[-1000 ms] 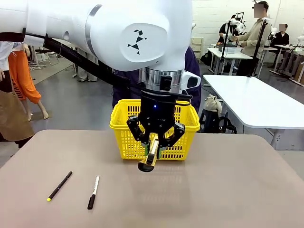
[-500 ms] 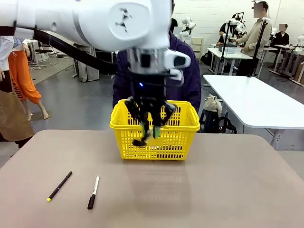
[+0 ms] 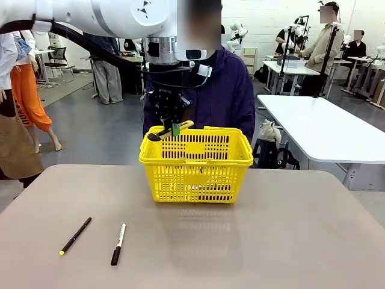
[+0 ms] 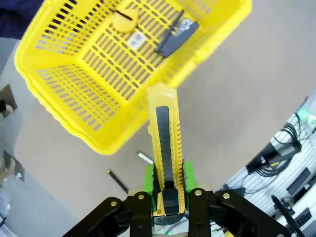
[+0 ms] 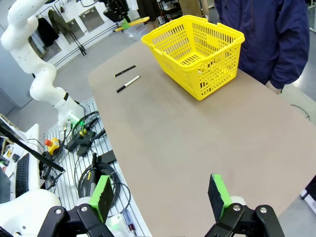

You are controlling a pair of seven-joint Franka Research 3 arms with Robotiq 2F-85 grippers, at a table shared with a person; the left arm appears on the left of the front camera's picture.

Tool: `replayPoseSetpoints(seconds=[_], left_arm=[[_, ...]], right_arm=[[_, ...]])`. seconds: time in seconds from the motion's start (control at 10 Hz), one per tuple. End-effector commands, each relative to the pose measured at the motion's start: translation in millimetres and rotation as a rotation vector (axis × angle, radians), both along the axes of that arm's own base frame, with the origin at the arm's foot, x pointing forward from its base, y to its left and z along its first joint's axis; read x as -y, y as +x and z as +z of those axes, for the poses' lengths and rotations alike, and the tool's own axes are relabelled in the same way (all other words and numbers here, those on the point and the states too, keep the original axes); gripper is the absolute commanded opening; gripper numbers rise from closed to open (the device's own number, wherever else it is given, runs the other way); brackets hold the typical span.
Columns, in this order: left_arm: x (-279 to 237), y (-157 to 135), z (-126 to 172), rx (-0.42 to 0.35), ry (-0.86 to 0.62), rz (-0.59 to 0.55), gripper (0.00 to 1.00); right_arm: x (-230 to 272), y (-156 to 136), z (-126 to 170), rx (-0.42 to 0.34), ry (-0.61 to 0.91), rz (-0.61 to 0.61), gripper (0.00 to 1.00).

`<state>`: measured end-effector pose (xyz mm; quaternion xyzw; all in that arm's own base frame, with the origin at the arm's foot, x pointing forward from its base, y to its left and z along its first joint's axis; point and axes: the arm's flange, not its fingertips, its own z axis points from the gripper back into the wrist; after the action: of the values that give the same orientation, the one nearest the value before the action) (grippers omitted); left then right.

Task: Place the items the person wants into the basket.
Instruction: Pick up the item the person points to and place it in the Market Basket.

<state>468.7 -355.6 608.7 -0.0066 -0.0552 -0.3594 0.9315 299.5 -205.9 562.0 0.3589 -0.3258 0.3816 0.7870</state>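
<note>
My left gripper (image 3: 171, 122) hangs high by the front left corner of the yellow basket (image 3: 195, 180), shut on the slim yellow-and-black utility knife (image 3: 172, 130), which lies about level. In the left wrist view the knife (image 4: 166, 148) stands between the green pads (image 4: 148, 178), with the basket (image 4: 59, 89) below it. Inside lie the round yellow tape measure (image 4: 125, 19) and the black stapler (image 4: 176, 37). The person (image 3: 231, 90) in a dark purple jacket stands right behind the basket. My right gripper (image 5: 160, 197) is open over the near table edge, far from the basket (image 5: 217, 69).
A black pen with a yellow tip (image 3: 76, 235) and a white-and-black marker (image 3: 118, 243) lie on the table at the front left, also seen as the pen (image 5: 125, 70) and marker (image 5: 128, 83) from the right wrist. Other tables and people are far behind.
My left gripper has risen with the knife from low in front of the basket to higher up by its front left side. The knife has swung from pointing toward the front camera to mostly sideways.
</note>
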Motion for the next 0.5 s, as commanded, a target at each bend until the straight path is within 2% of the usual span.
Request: replayPoseSetpoints(seconds=[0.0, 0.3, 0.4], left_arm=[[6, 27, -1, 0.068, 0.007, 0.002, 0.26], [7, 44, -5, 0.111, -0.029, 0.047, 0.26], [4, 40, -10, 0.074, -0.008, 0.010, 0.26]], right_arm=[[0, 2, 1, 0.020, 0.026, 0.004, 1.00], [0, 2, 1, 0.020, 0.026, 0.004, 1.00], [0, 2, 1, 0.020, 0.026, 0.004, 1.00]])
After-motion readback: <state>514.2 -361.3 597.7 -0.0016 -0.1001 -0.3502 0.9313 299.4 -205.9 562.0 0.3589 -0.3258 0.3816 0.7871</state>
